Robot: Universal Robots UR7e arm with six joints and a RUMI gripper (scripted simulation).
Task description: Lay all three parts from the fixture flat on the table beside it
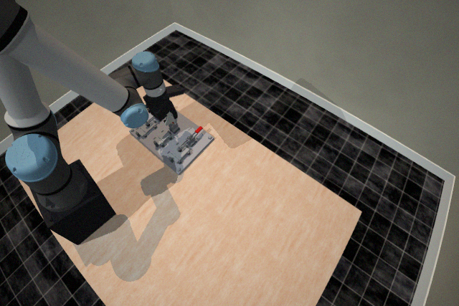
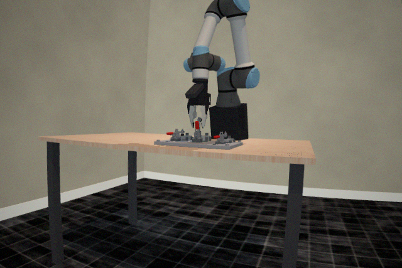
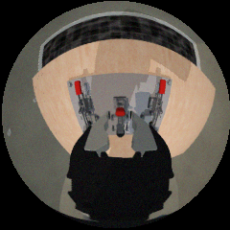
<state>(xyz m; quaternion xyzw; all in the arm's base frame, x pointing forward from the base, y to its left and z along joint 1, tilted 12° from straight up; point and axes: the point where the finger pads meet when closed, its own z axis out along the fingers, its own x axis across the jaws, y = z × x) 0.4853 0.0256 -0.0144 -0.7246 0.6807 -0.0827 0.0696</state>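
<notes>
Fixture [image 1: 191, 160] [image 2: 195, 144] [image 3: 107, 88] beneath the parted tool [image 1: 173, 125] [image 2: 197, 126] [image 3: 121, 116]

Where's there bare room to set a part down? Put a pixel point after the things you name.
Bare wood stretches from the fixture [image 1: 168, 147] [image 2: 195, 145] [image 3: 107, 86] to the tabletop's [image 1: 259, 221] [image 2: 97, 138] [image 3: 53, 91] far corner, away from the arm's black base [image 1: 83, 202] [image 2: 228, 122]. Crowded: around the clamps, under the hand [image 1: 172, 122] [image 2: 197, 126] [image 3: 120, 111].

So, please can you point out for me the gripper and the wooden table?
gripper [image 1: 171, 127] [image 2: 197, 126] [image 3: 120, 111]: top, exterior and wrist views, midway between its fingertips
wooden table [image 1: 252, 221] [image 2: 90, 138] [image 3: 53, 93]: same views, bare tabletop
</notes>
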